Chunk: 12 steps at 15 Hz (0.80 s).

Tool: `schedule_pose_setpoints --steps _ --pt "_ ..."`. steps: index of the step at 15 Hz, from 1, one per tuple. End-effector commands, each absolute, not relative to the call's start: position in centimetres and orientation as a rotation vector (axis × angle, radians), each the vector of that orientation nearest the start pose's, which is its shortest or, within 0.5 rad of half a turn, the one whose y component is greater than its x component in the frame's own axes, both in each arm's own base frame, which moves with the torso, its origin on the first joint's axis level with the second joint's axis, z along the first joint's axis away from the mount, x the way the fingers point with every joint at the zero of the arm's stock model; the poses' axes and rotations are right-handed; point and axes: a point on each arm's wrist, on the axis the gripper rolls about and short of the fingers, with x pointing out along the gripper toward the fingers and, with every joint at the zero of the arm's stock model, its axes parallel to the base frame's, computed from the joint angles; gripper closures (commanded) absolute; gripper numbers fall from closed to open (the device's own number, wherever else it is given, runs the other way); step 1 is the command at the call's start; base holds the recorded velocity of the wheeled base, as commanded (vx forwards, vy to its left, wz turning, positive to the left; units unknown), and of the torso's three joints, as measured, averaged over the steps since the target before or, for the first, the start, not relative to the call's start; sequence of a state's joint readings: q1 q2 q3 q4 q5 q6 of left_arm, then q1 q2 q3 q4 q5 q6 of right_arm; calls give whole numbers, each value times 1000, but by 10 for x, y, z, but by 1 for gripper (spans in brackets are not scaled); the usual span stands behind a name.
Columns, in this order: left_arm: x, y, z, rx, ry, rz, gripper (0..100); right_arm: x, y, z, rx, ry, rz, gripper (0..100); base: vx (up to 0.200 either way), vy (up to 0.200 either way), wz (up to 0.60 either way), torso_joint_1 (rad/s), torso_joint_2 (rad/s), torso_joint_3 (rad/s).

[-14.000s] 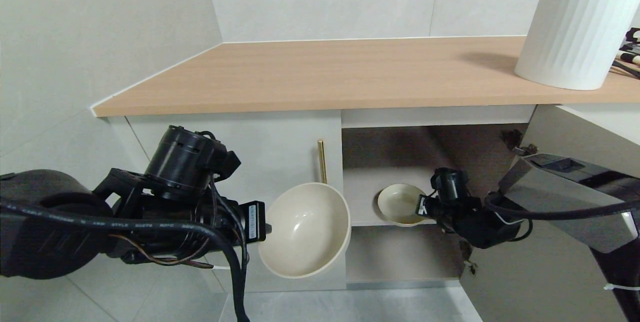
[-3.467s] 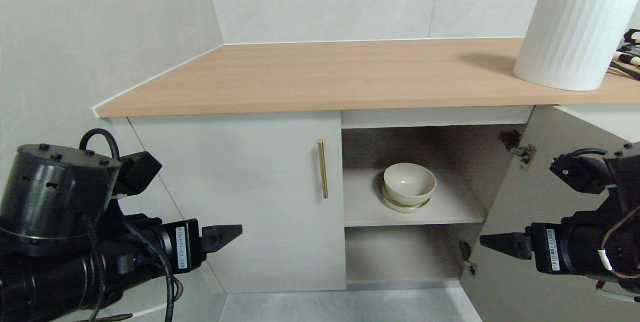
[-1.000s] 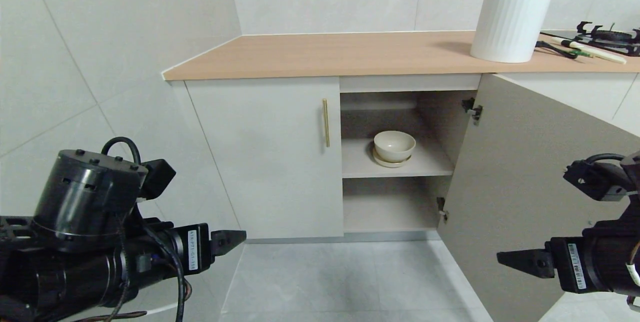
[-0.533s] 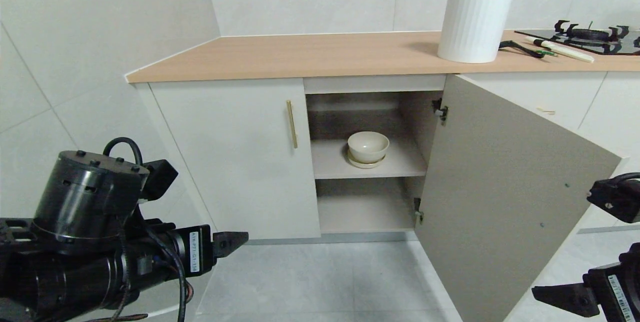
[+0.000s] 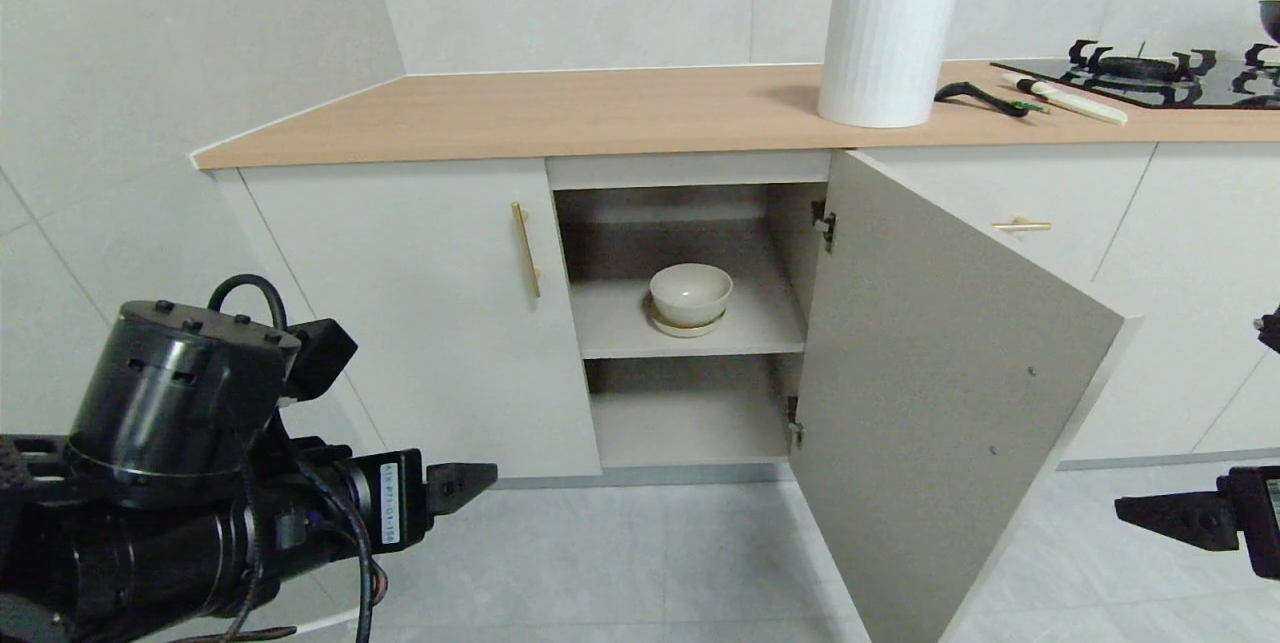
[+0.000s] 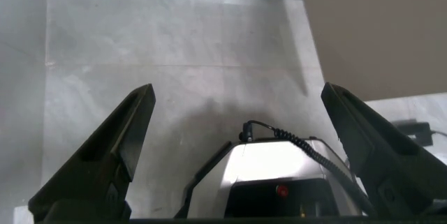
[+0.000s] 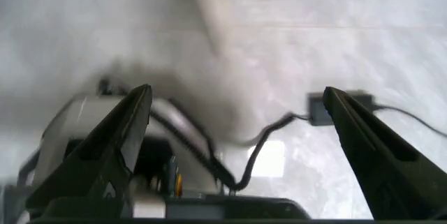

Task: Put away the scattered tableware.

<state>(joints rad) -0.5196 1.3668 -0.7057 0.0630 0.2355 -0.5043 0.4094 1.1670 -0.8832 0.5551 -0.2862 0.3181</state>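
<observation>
the bowl (image 5: 690,291) stands upright on a saucer (image 5: 684,328) on the upper shelf (image 5: 615,328) of the open cabinet, beneath the wooden table (image 5: 560,108). the cabinet door (image 5: 940,393) stands swung out at the right of the opening. the left gripper (image 6: 237,95) hangs low over the tiled floor (image 5: 650,553), well apart from the cabinet, fingers spread wide. the right gripper (image 7: 237,93) sits low beyond the open door, fingers likewise spread wide. a white ribbed cylinder (image 5: 888,33) stands on the table above the door.

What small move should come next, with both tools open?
Probably swing the right tool toward the open cabinet door to push it shut: the bowl already rests on the plate on the shelf, and neither it nor the left tool holds anything.
</observation>
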Motion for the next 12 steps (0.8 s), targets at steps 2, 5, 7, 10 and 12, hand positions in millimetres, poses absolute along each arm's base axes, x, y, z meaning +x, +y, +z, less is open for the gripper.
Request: schedule_pose_setpoints --steps 2,5,7,10,12 --pt "176 -95 179 -215 719 -94 0 143 26 230 54 744 -173 0 0 0 0 0 0 0" --pt "176 -95 179 -216 719 -94 0 160 11 232 94 670 -270 0 0 0 0 0 0 0" --pt "175 -94 180 -223 713 -93 0 177 4 229 124 633 -310 0 0 0 0 0 0 0" --pt "176 -94 180 -222 714 -93 0 197 1 221 152 628 -333 0 0 0 0 0 0 0" --pt "176 -94 180 -222 714 -93 0 208 2 211 177 625 -342 0 0 0 0 0 0 0"
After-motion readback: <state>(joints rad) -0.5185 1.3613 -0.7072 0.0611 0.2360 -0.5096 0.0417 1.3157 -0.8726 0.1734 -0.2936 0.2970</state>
